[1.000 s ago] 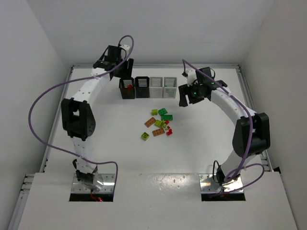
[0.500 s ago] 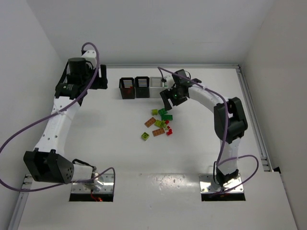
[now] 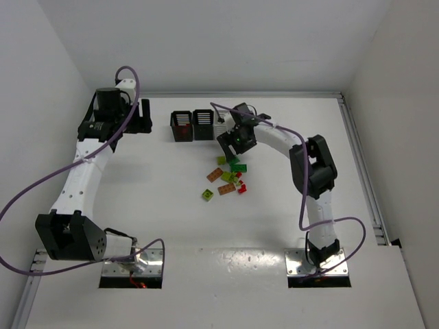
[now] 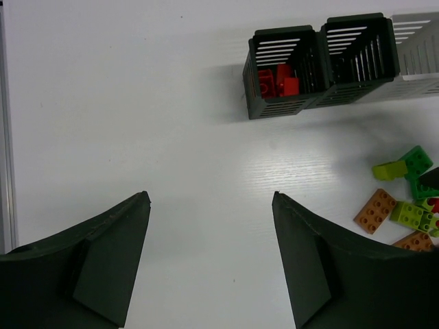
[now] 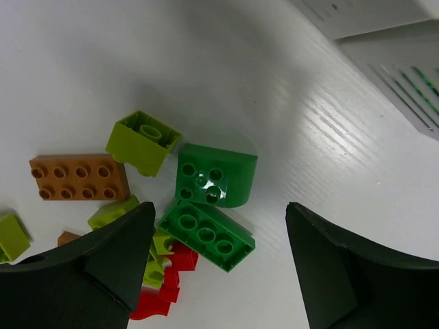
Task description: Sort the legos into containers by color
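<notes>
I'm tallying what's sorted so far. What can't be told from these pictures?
White bins: covered by the right arm in the top view; cut off by the edge in both wrist views, contents mostly unseen.
Second black bin: its floor is in shadow, left wrist view.
Lego pile: bricks too small to count from above; right fingers hide some.
</notes>
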